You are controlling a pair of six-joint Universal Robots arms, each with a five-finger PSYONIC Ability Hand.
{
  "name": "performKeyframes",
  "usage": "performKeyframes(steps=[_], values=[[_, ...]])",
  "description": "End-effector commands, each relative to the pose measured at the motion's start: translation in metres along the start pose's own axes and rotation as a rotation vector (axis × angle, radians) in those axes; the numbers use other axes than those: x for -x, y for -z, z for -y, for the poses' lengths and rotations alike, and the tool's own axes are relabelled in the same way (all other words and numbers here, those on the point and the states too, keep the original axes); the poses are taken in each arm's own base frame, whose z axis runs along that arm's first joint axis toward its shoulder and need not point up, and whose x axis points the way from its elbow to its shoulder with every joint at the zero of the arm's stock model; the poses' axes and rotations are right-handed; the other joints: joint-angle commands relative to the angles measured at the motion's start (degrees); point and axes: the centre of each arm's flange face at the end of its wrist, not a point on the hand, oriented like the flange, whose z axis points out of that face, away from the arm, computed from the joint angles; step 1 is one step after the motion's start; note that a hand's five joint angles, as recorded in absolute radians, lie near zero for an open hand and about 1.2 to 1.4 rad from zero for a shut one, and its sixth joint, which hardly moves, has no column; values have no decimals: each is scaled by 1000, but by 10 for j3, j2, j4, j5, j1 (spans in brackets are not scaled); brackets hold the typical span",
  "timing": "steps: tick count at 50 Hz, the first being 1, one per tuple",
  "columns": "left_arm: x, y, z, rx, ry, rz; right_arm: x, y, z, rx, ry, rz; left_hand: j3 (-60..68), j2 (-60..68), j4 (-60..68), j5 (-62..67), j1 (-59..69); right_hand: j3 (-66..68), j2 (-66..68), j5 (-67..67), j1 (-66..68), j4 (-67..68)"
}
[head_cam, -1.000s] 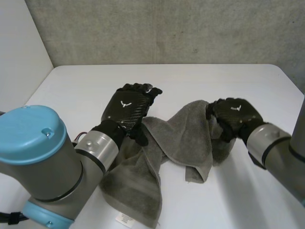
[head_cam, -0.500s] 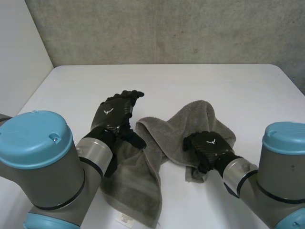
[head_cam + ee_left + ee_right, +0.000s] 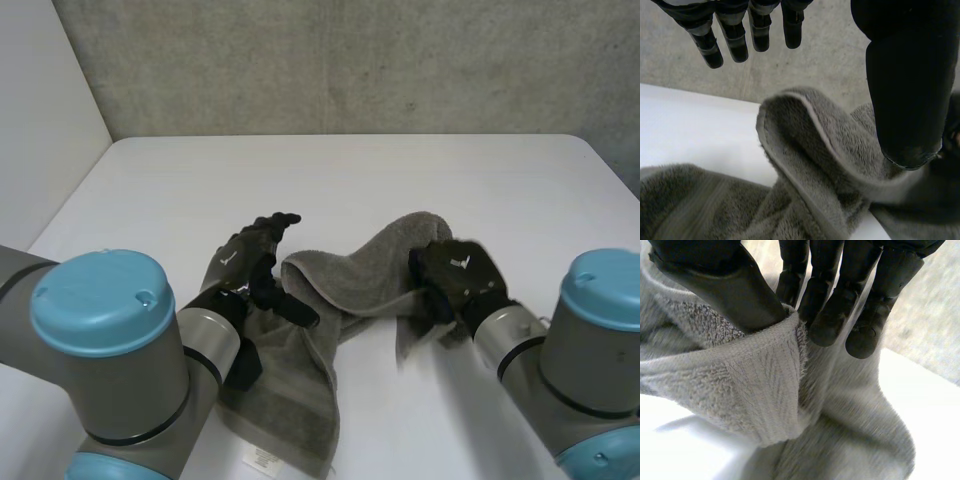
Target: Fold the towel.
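Lying crumpled on the white table [image 3: 400,170], the grey towel [image 3: 300,390] spans between the left hand [image 3: 245,262] and right hand [image 3: 460,272] in the head view. Left wrist view: straight fingers [image 3: 735,40] hang apart above a towel ridge, thumb beside it. Right wrist view: thumb and fingers [image 3: 825,315] clamp a towel fold

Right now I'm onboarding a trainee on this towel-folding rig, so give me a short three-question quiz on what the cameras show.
1. True or false: the towel lies flat and fully spread on the table.
2. Which hand pinches a fold of the towel between thumb and fingers? A) left hand B) right hand C) neither
3. Fill in: the towel's white label lies at its near corner, beside the ___ arm.
Key: 1 false, it is bunched and creased. 2 B; the left hand's fingers are straight. 3 left.
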Motion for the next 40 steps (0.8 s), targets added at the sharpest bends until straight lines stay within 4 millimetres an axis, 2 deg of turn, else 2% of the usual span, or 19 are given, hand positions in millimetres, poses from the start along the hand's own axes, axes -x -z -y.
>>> performKeyframes(steps=[1,2,4,5,7,13,23,34,40], values=[[6,-13,-16,38,19,17,-7,19,50,-148,65,-32,7,7,7,-5,4,34,38,28,31,31],[7,-16,-19,39,17,18,-7,19,50,-149,65,-33,7,8,7,-5,4,34,38,28,31,31],[8,-19,-22,42,15,20,-9,28,68,-203,106,-47,7,8,7,-5,4,34,38,28,31,31],[9,-22,-25,45,14,22,-9,28,68,-203,106,-47,7,8,7,-5,4,34,38,28,31,31],[10,-24,-26,43,15,21,-10,36,80,-236,125,-52,7,8,7,-5,4,34,38,28,31,31],[10,-36,-29,11,19,8,-8,48,92,-252,132,-30,7,8,7,-5,4,34,38,28,31,31],[12,-47,-28,-48,27,27,-10,74,125,-358,154,-46,9,9,9,-4,5,34,38,28,31,31],[13,-49,-27,-51,26,32,-13,84,138,-397,162,-67,7,8,7,-5,4,34,38,28,31,31],[17,-49,-36,-22,15,39,-18,87,145,-420,185,-93,9,9,9,-4,5,34,38,28,31,31]])
